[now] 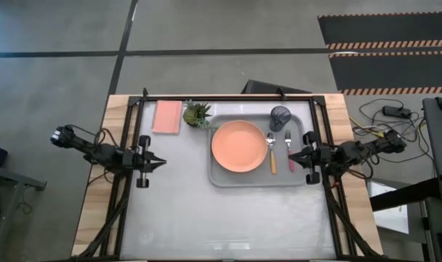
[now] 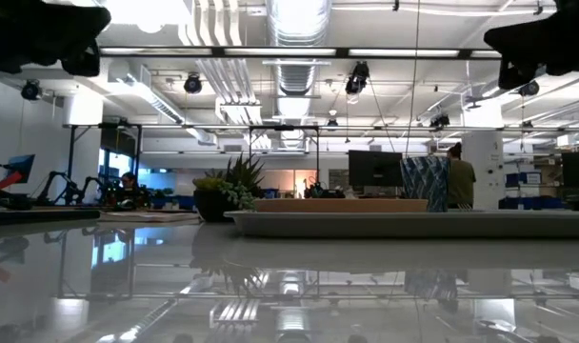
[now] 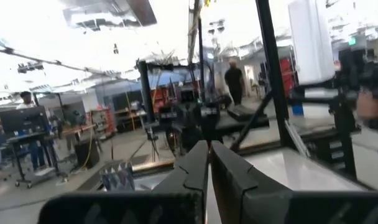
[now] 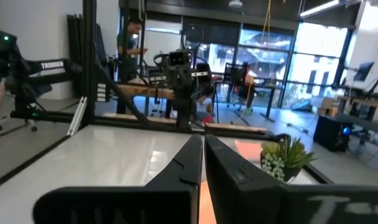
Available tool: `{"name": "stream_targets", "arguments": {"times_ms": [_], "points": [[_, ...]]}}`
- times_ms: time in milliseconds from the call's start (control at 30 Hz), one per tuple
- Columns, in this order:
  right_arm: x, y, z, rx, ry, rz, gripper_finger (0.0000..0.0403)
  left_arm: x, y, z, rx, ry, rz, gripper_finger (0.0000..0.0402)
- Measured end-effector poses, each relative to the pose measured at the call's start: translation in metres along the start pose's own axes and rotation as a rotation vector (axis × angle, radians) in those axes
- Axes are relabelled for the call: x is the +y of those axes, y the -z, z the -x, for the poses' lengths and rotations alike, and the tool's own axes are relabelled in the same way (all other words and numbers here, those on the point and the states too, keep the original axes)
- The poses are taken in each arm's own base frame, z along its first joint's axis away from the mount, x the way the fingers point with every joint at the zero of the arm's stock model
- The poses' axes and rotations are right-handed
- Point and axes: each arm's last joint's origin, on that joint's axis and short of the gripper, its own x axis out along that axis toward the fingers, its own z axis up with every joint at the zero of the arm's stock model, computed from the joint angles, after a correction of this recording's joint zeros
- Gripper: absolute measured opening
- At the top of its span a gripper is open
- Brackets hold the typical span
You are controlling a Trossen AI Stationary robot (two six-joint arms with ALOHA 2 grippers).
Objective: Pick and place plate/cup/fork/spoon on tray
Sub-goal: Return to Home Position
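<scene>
I see the tray (image 1: pixel 251 180) lying on the far right part of the worktop (image 1: pixel 206 218), and all four things are on it. The plate (image 1: pixel 239 146) sits in the left and middle part of the tray. The cup (image 1: pixel 280 116) stands upright in the far right corner of the tray, a little apart from the plate. The spoon (image 1: pixel 272 154) lies just to the right of the plate, with its silver bowl pointing to the far side. The fork (image 1: pixel 288 138) lies beside the spoon, close to it and lined up the same way, tines to the far side. The right gripper (image 1: pixel 291 156) is over the right edge of the tray, with its tip above the fork's handle. It is up in the air and holds nothing, and its fingers (image 4: pixel 186 163) are pressed together. The left gripper (image 1: pixel 161 163) is over the bare left part of the worktop, well apart from the tray. Its fingers (image 3: pixel 192 168) are closed too, with nothing between them. From the low camera both arms are only dark shapes at the very top, up off the worktop. Left of the tray there is a small green plant (image 1: pixel 197 115) just beside its far corner, and a pink pad (image 1: pixel 167 116) just past the plant.
</scene>
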Motion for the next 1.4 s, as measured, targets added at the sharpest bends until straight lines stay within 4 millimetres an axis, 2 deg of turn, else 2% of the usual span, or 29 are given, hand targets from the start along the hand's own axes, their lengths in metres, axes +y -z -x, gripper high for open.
{"name": "stream_targets", "arguments": {"times_ms": [167,267,467,633,900,1200,1400], "points": [[0.002,0.018,0.002,0.017,-0.002,0.040,0.0008,0.000,0.004,0.003,0.032,0.005,0.019,0.0000],[0.002,0.021,0.002,0.046,0.003,0.061,0.0008,0.000,0.006,0.004,0.054,0.007,0.033,0.0000],[0.002,0.021,0.002,0.049,0.022,0.155,0.0008,-0.003,0.014,0.004,0.140,0.026,0.051,0.0000],[0.000,0.022,0.001,0.074,0.083,0.181,0.0008,-0.002,0.015,0.003,0.157,-0.009,0.045,0.0000],[0.000,0.023,0.001,0.083,0.088,0.255,0.0008,-0.002,0.016,0.003,0.166,-0.035,0.042,0.0000],[0.000,0.023,0.001,0.064,0.104,-0.223,0.0008,-0.002,0.016,0.002,0.169,-0.034,0.040,0.0000],[0.000,0.023,0.001,0.057,0.108,-0.347,0.0009,-0.002,0.017,0.002,0.180,-0.031,0.036,0.0000]]}}
